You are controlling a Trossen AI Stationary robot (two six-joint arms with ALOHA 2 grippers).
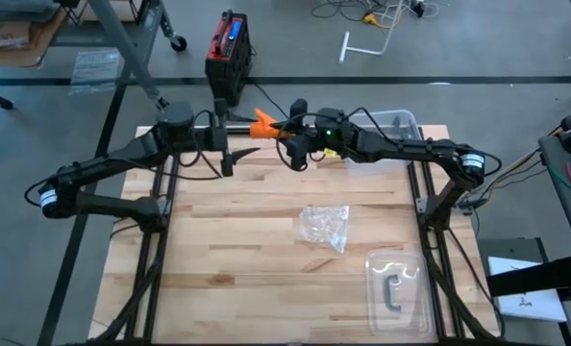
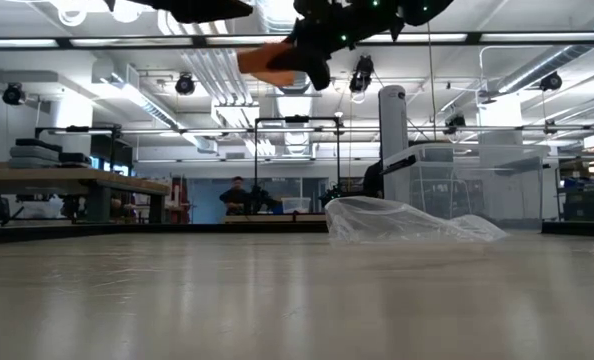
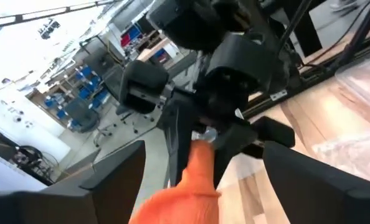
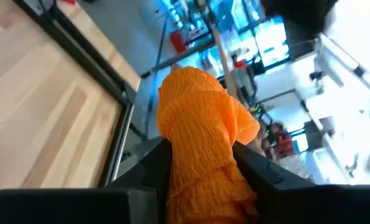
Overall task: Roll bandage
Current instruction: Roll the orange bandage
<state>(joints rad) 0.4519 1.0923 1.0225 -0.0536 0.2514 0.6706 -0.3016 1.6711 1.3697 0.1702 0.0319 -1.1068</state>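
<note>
The bandage point(image 4: 200, 143) is sitting up in the air, well above the table point(image 1: 228, 240) near its far edge, pinched in the right gripper point(image 1: 287, 135), whose two fingers point(image 4: 151, 165) are pressing on either side of the orange fabric. A crinkled bunch is sticking out past the fingertips and more is bunching back toward the wrist. The left gripper point(image 1: 230, 144) is facing it from just beside, jaws standing wide apart, and the orange end is lying in the gap between them with nothing closing on it (whether the fabric is brushing either finger I cannot tell). In the low view the bandage point(image 2: 269, 58) is hanging high over the tabletop under the right arm. It is looking like light, soft crepe: soft but with some body, the free bunch standing out past the right fingertips without sagging, and likely stretching and slipping a little under a pinch, though not fragile. The surface is looking ribbed, so it is probably gripping fine on the pads. Best place to take it, in my judgement, is the free bunch just ahead of the right fingertips, flat across the band's width, close enough that no slack is drooping between the two grips; grabbing one loose fold is risking pulling a layer out and undoing the roll. The plastic wrapper point(image 1: 326, 226) is lying well below and apart, toward the near side of both grippers, not involved.
</note>
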